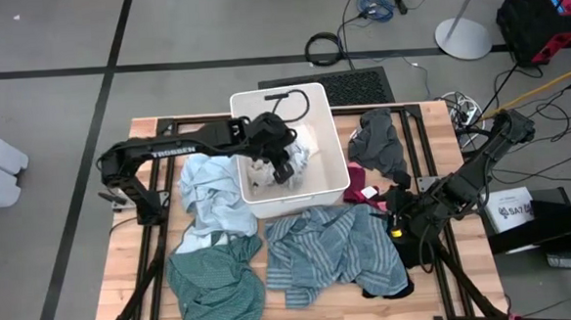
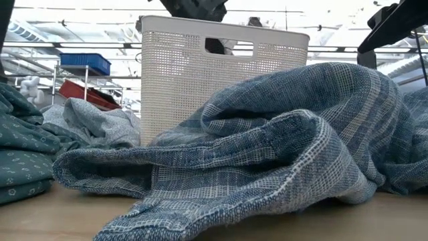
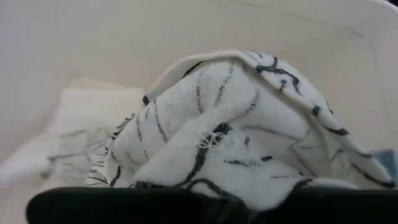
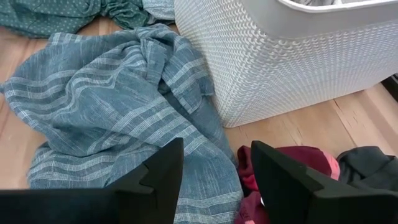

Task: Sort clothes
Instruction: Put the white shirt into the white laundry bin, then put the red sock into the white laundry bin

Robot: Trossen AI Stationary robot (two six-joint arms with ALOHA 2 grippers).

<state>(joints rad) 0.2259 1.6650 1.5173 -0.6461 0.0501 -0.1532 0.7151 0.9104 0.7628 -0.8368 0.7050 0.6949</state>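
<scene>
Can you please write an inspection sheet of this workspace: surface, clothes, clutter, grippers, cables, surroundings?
Surface: wooden table on a black frame, mostly covered with clothes.
Job's things: white garment with black lines inside the white bin; teal garment, light blue garment and blue-grey striped garment in front of the bin; dark grey garment and maroon garment to its right.
Clutter: nothing seen.
Grippers: left gripper reaches into the bin, at the white garment; right gripper, fingers open, hovers over the striped and maroon garments.
Cables: coiled cables on the floor behind the table.
Surroundings: grey floor, shelving in the room behind.
</scene>
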